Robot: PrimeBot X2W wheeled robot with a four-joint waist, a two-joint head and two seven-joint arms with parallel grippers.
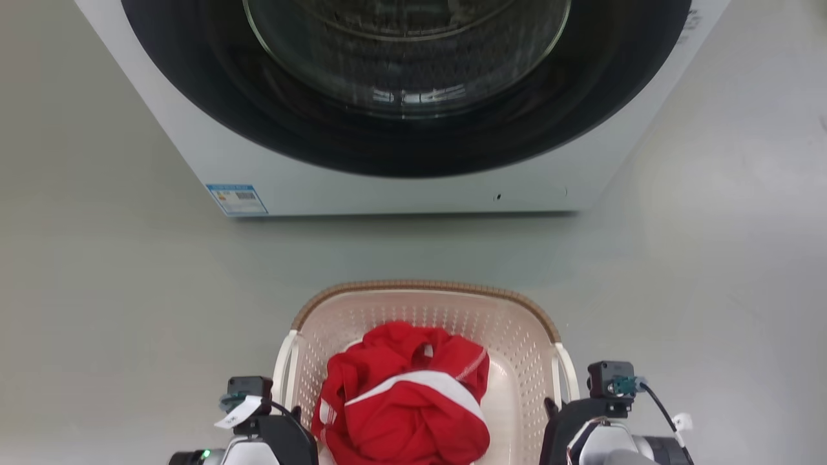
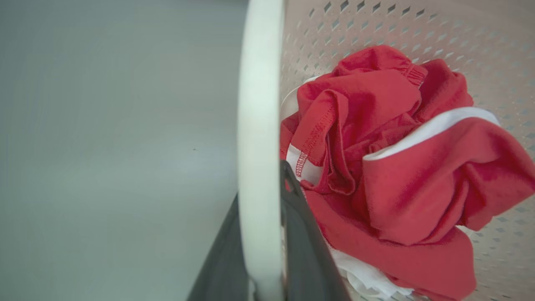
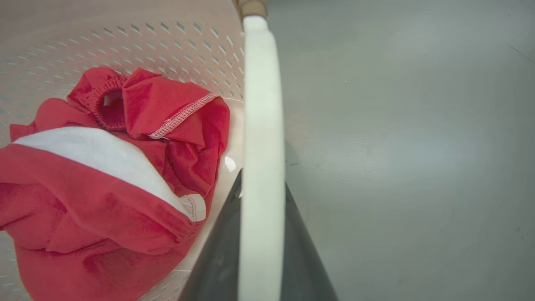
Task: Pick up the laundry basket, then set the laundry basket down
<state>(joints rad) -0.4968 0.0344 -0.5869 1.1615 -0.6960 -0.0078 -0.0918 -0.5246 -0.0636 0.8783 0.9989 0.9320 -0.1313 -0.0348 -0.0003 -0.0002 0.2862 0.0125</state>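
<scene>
Starting on the left, the left gripper is clamping its 2 dark fingers around the white left handle of the laundry basket, 1 finger sitting outside the handle and 1 inside, so that claw is closing on the basket by its handle. The basket itself is sitting low in the middle of the head view, between the 2 grippers and over the grey floor. Honestly I can't tell whether it is resting on the floor or hanging just above it. Its brown rim is pointing toward the washer, which is standing well apart from it at the far side of the floor, with a small blue sticker showing at the lower left corner of its front. A crumpled red garment with white trim is lying inside the basket, bunching up against the perforated cream wall. Over on the right, the right gripper is doing the same thing, its fingers pinching the white right handle from both sides.
</scene>
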